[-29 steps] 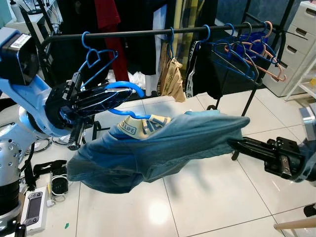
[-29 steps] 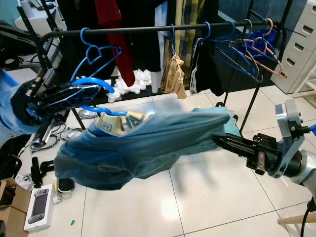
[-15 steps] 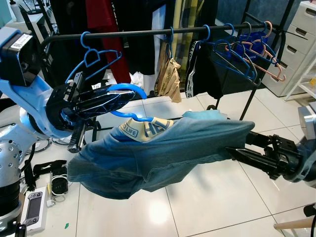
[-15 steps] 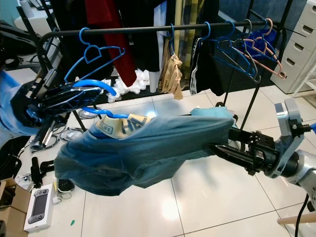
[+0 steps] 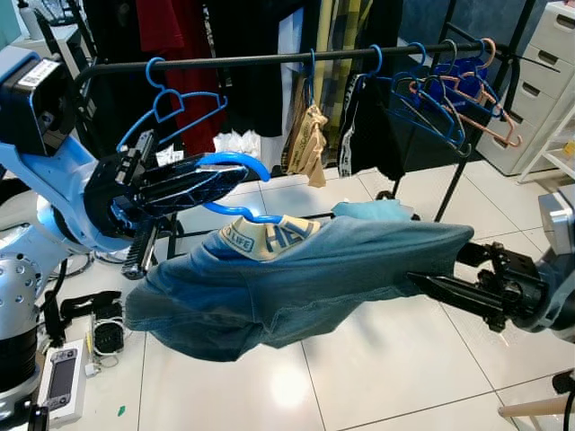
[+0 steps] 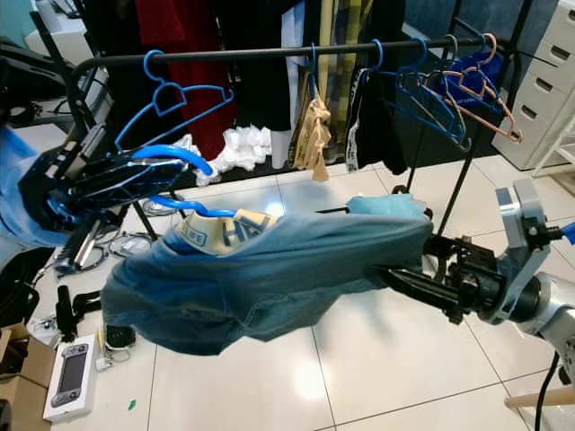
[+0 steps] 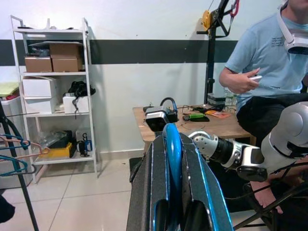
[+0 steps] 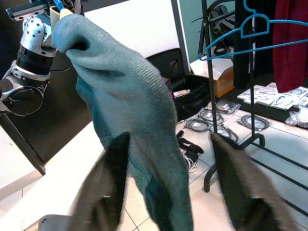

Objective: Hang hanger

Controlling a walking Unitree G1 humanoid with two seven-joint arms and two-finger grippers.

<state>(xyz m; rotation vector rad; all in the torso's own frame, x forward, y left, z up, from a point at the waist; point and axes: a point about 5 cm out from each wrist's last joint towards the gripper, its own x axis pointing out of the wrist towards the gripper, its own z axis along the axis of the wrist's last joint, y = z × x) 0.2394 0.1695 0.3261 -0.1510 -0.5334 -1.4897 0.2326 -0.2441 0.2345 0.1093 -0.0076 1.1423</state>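
Left eye view: we see our left gripper point(image 5: 211, 175) at about nine o'clock, its two black fingers closed around the curved hook of a blue hanger point(image 5: 235, 165). A blue-grey shirt point(image 5: 296, 269) is draped over this hanger and stretches across the middle of the picture, hiding the hanger's shoulders completely. A cream collar label with blue lettering peeks out just under the hook, only partly readable.

At about four o'clock our right gripper point(image 6: 388, 275) reaches in, one fingertip in front of the shirt's edge, the other behind it. In the right wrist view, the two fingers point(image 8: 113, 166) stand apart, blurred, with shirt cloth hanging between them; we cannot tell if they touch it.

Across twelve o'clock runs a black rail point(image 5: 269, 60). We count one empty blue hanger point(image 5: 171, 108) near its left end and a tangled bunch of blue and pink hangers point(image 5: 454, 94) at its right end, too overlapped to count. Dark clothes hang behind, cut off at the top.

In the left wrist view, a seated person point(image 7: 269, 62) is partly cut off at the edge.
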